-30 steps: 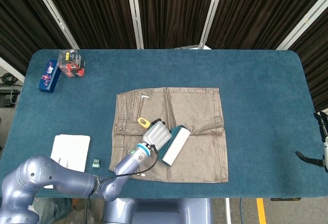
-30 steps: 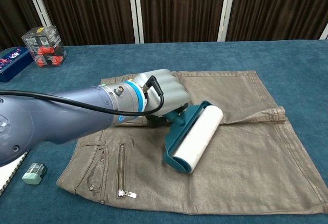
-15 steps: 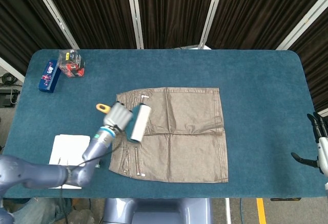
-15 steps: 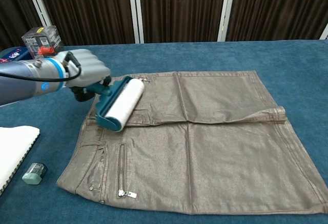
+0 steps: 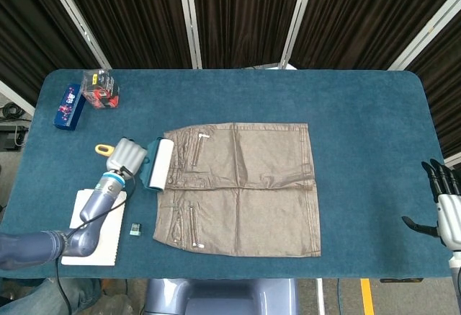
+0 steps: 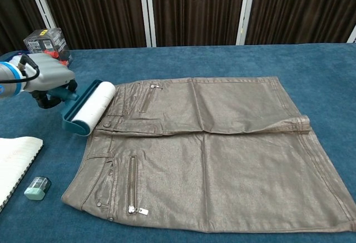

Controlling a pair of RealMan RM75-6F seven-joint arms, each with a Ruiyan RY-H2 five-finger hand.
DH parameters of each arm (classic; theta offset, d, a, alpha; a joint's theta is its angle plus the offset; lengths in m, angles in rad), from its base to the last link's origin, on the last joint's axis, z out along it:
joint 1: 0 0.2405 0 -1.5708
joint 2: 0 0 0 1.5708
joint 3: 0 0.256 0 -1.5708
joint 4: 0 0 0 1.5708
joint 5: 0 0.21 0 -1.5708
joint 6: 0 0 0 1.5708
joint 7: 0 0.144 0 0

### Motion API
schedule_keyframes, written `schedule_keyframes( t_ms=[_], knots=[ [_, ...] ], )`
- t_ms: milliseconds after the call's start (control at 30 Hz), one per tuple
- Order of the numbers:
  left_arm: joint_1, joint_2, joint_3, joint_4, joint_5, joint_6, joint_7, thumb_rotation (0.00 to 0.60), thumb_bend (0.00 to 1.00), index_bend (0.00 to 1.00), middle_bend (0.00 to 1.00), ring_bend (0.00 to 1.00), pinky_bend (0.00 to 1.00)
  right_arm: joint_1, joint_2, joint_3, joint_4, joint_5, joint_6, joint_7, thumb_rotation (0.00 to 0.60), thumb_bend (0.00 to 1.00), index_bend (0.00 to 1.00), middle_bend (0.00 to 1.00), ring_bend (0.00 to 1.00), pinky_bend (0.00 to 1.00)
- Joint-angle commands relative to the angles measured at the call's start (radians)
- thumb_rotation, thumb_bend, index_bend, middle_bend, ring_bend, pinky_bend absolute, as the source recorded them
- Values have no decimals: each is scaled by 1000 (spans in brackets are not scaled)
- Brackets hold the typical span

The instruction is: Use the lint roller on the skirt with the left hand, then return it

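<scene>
A brown skirt point(image 5: 241, 185) point(image 6: 211, 148) lies flat in the middle of the blue table point(image 5: 360, 113). My left hand point(image 5: 127, 158) point(image 6: 47, 80) grips the teal handle of the lint roller point(image 5: 158, 163) point(image 6: 92, 107). The white roll sits at the skirt's left edge, near the waistband. A yellow loop at the handle's end point(image 5: 104, 149) sticks out to the left of the hand. My right hand point(image 5: 443, 207) shows at the far right edge of the head view, off the table, fingers spread and holding nothing.
A white notepad point(image 5: 97, 228) point(image 6: 14, 162) and a small green eraser point(image 5: 135, 228) point(image 6: 37, 188) lie in front of the left hand. At the back left stand a blue box point(image 5: 69, 106) and a clear box with red contents point(image 5: 101, 89) point(image 6: 48, 44).
My left hand has drawn the lint roller leftward across the skirt, from its middle to its left edge. The right hand has shifted slightly.
</scene>
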Motion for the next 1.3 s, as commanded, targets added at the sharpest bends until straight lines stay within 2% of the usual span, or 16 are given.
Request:
schedule_keyframes(
  t_ms=[33,133,167,233,267,300,333,367,400,567,733,800,933,1033,1300],
  knots=[
    [27,12,6,37,23,-17,-33,600,654,669,529,390,435,1,-3,-2,-2,1,-3,-9,600,0,0,0,0,0],
    [49,14,2,78,38,-36,-72,600,632,659,515,388,434,2,-6,-4,-3,2,-4,-18,600,0,0,0,0,0],
    [56,13,-1,90,41,-44,-86,600,549,632,477,369,429,3,-7,-4,-4,2,-4,-20,600,0,0,0,0,0],
    [70,13,-8,110,57,-59,-119,600,277,470,308,250,357,3,-8,-5,-5,1,-4,-25,600,0,0,0,0,0],
    [76,14,-11,115,66,-59,-132,600,120,298,168,139,262,3,-8,-6,-6,1,-4,-26,600,0,0,0,0,0],
    [84,17,-17,114,68,-63,-147,600,30,136,60,49,153,3,-9,-6,-7,2,-4,-28,600,0,0,0,0,0],
    [93,27,-29,95,53,-61,-165,600,5,61,17,11,89,3,-9,-6,-9,1,-4,-29,600,0,0,0,0,0],
    [104,45,-42,66,52,-39,-184,600,0,6,0,0,31,2,-9,-7,-11,-2,-2,-28,600,0,0,0,0,0],
    [114,62,-50,38,61,-15,-197,600,0,0,0,0,6,2,-8,-9,-12,-5,-1,-28,600,0,0,0,0,0],
    [186,129,-80,-38,164,153,-273,600,0,0,0,0,0,-3,-1,-17,-21,-29,8,-16,600,0,0,0,0,0],
    [294,228,-129,-181,254,315,-447,600,0,0,0,0,0,-11,8,-26,-28,-62,27,2,600,0,0,0,0,0],
    [343,262,-134,-242,302,380,-515,600,0,0,0,0,0,-14,7,-27,-25,-68,36,-6,600,0,0,0,0,0],
    [429,308,-122,-338,394,495,-600,600,0,0,0,0,0,-19,3,-27,-16,-82,54,1,600,0,0,0,0,0],
    [509,338,-86,-410,484,596,-618,600,0,0,0,0,0,-25,2,-27,-8,-92,71,9,600,0,0,0,0,0],
    [640,375,-13,-516,595,695,-577,600,0,0,0,0,0,-40,13,-28,-4,-127,112,49,600,0,0,0,0,0]
  ],
)
